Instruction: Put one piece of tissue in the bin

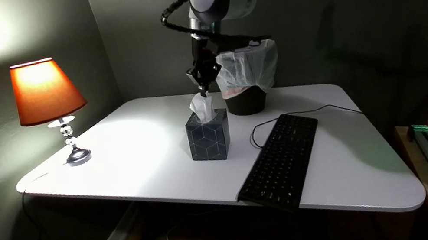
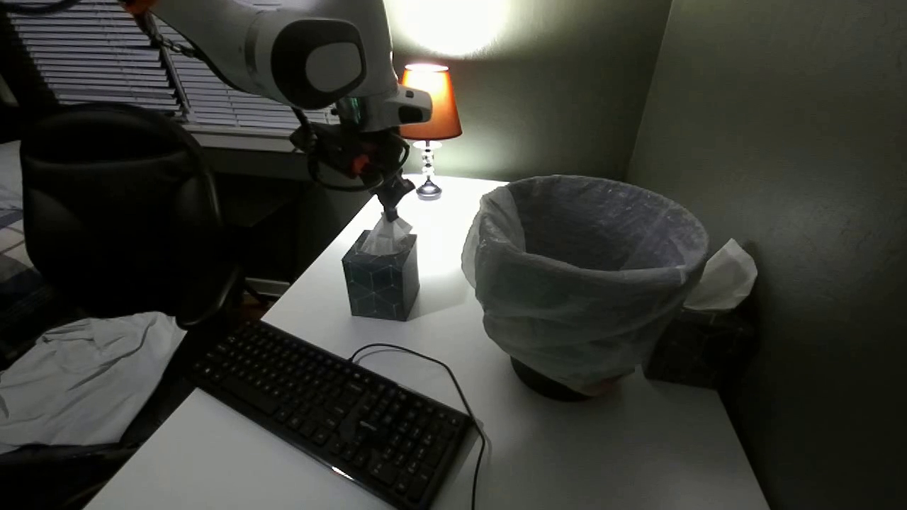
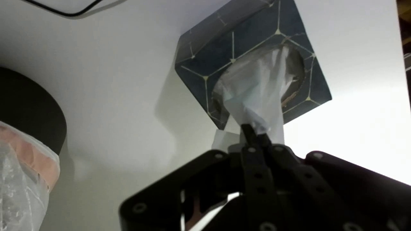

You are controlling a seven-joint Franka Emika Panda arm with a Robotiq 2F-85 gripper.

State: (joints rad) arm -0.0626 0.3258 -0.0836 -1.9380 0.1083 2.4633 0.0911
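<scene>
My claw [image 3: 255, 134] is pressed together near the top of the piece of tissue [image 3: 263, 80] and, as far as I can see, pinches it; the sheet stands up out of the opening of the dark tissue box [image 1: 204, 141], with its lower part hidden inside. I judge that the pulling is the step in hand, so my first worry is the paper: it is thin, and if I pull it quickly, or sideways against the edge of the opening, it may tear and only a scrap would come with me. I hold just a small area, therefore it could also slip out. I guess the box is light; friction could lift or tip it on the white table [image 1: 161, 169], or a second sheet may follow, while only one is asked. Afterwards comes the way to the bin [image 1: 247, 103], which stands apart from the box and is taller. If I travel too low, I could catch the plastic bag [image 2: 567, 319] ruffled over its rim, or push the bin itself. At the release, so soft a sheet may cling to me, or float down outside.
</scene>
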